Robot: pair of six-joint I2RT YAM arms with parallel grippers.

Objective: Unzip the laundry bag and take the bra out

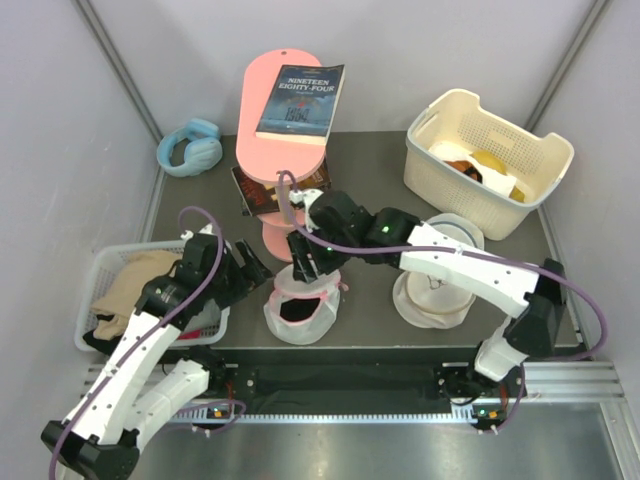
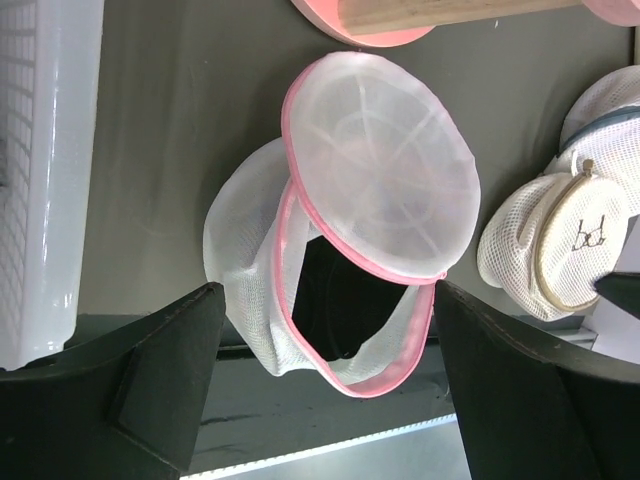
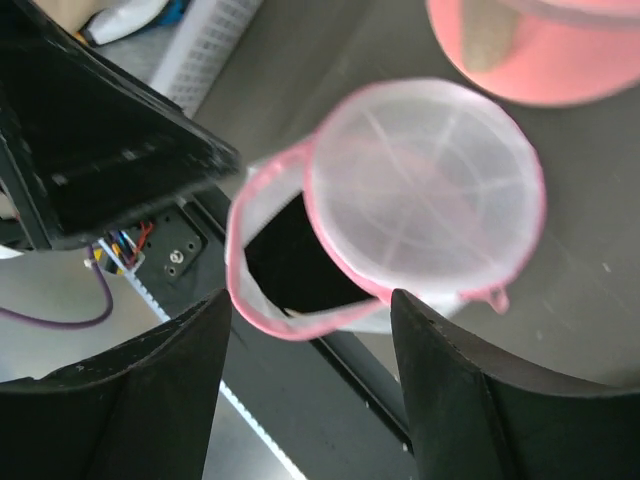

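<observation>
We see the left gripper point(image 2: 328, 292) and right gripper point(image 3: 310, 298), both spread and empty, above the laundry bag point(image 1: 300, 311): round, pink-trimmed white mesh.

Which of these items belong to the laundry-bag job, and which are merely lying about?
Job: laundry bag; black item inside it, perhaps the bra.
Lying about: headphones; book; pink stand; second mesh bag; right basket.
</observation>
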